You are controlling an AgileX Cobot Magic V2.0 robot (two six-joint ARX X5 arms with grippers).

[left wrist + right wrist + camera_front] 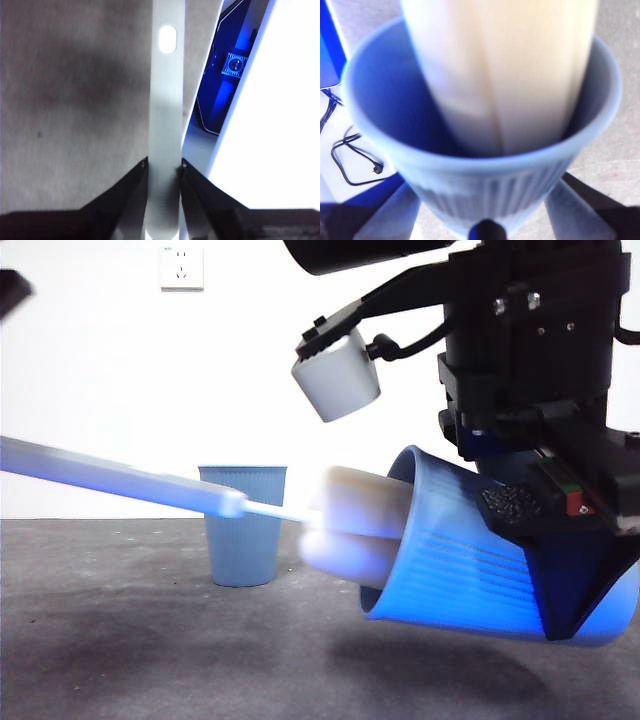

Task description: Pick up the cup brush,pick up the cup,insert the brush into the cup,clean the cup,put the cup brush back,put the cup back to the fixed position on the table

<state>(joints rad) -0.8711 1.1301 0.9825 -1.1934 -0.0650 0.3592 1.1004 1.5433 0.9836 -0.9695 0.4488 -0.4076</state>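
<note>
Cleaning step now: the right hand [560, 540] grips the cup [450, 550], tipped sideways above the surface [150, 640]. The left hand [162, 167] clamps the brush [360, 520], its sponge inside the cup's mouth. Next move, I'd say: scrub, then withdraw straight out.

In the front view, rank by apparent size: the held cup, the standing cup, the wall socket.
1. Held cup, largest, though it is nearer the camera.
2. Standing cup, possibly the same real size.
3. Wall socket, smallest.
</note>
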